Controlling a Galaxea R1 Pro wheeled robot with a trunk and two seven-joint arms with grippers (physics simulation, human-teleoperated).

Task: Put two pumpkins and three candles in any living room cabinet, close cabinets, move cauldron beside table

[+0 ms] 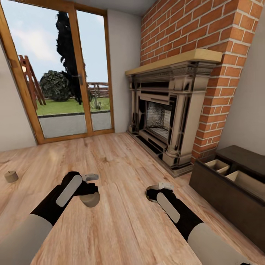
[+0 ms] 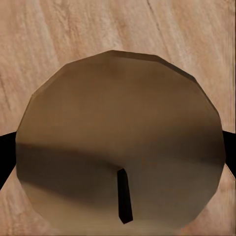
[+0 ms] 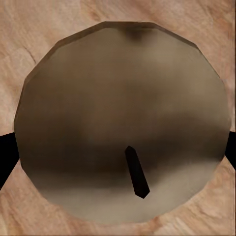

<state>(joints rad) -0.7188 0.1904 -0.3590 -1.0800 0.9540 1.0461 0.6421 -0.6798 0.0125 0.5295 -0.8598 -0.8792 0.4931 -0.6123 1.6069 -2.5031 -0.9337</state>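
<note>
Nearest the robot, both arms reach forward over the wooden floor point(image 1: 121, 221), each carrying a candle. The left claw point(image 1: 89, 194) is pinched on a stubby grey-brown candle point(image 1: 90, 200), which hangs just under the wrist; in the left wrist view that candle point(image 2: 120, 142) shows its round top with a short dark wick, and black fingers point(image 2: 4, 152) press its rim from either side. The right claw point(image 1: 154, 193) likewise grips a second candle point(image 1: 150, 194), mostly hidden behind the wrist in the head view; the right wrist view shows its faceted top point(image 3: 123, 118) and wick, clamped between dark fingers point(image 3: 6, 152) at both edges. Off to the left, a third candle point(image 1: 11, 176) stands upright on the floor, well apart from both arms. To the right, the low dark-brown cabinet point(image 1: 221, 195) stands with a drawer pulled open, its tan compartments point(image 1: 218, 165) showing. Farther back stands a carved fireplace point(image 1: 165, 114) set in a red brick chimney point(image 1: 206, 33), and at the far left glass doors in a wooden frame point(image 1: 79, 73) look onto a lawn.
</note>
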